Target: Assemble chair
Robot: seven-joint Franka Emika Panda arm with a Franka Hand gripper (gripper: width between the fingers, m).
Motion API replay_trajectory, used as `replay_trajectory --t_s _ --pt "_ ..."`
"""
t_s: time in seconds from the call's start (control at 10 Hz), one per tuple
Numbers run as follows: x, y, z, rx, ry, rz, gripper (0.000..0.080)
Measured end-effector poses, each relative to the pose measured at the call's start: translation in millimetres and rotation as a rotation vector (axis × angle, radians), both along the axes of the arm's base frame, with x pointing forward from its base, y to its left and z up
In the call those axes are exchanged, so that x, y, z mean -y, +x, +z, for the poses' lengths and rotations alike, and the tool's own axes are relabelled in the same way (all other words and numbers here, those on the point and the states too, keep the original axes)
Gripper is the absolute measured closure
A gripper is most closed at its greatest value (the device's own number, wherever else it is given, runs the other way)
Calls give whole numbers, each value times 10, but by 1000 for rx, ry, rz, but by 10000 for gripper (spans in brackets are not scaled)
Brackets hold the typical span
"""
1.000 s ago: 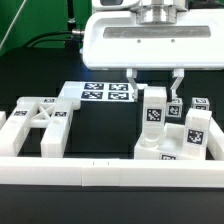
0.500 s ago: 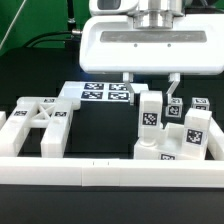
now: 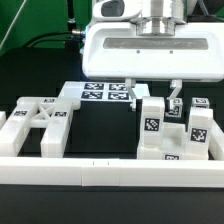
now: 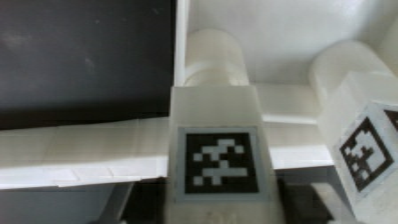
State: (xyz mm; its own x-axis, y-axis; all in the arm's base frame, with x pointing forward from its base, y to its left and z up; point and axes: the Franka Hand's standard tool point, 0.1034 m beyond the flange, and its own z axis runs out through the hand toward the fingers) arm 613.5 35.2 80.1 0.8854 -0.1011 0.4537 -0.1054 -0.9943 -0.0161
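My gripper (image 3: pixel 152 92) hangs over the right-hand cluster of white chair parts. It is closed on a block, with one finger on each side of the top of this upright white tagged block (image 3: pixel 152 122). In the wrist view the same block (image 4: pixel 217 150), tag facing the camera, lies between the jaws of the gripper (image 4: pixel 222 208). The fingers touch it. More tagged blocks (image 3: pixel 197 127) stand close on the exterior view's right. A flat framed chair piece (image 3: pixel 40 125) with several tags lies on the exterior view's left.
The marker board (image 3: pixel 105 93) lies at the back centre. A long white border rail (image 3: pixel 100 172) runs along the front, and another rail (image 3: pixel 12 135) borders the exterior view's left. The neighbouring blocks crowd the upright block on one side.
The gripper has moved straight down. Its fingertips were on the upright block's upper end and still are. The white base and its other upright block have shifted slightly right.
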Motion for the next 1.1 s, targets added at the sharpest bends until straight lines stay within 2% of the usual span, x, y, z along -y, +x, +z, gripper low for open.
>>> replay_trajectory --t_s 0.1,0.2,0.3,0.4,0.5,0.9,1.1 --pt "0 0 0 0 0 0 512" --pt "6 4 4 -2 0 0 321" --pt "32 26 38 -8 3 -2 321" --pt "50 37 66 -8 4 -2 185" --pt "75 45 90 -11 4 -1 156" --pt "129 97 255 -33 20 -8 150" --pt "122 69 215 -64 25 -7 150"
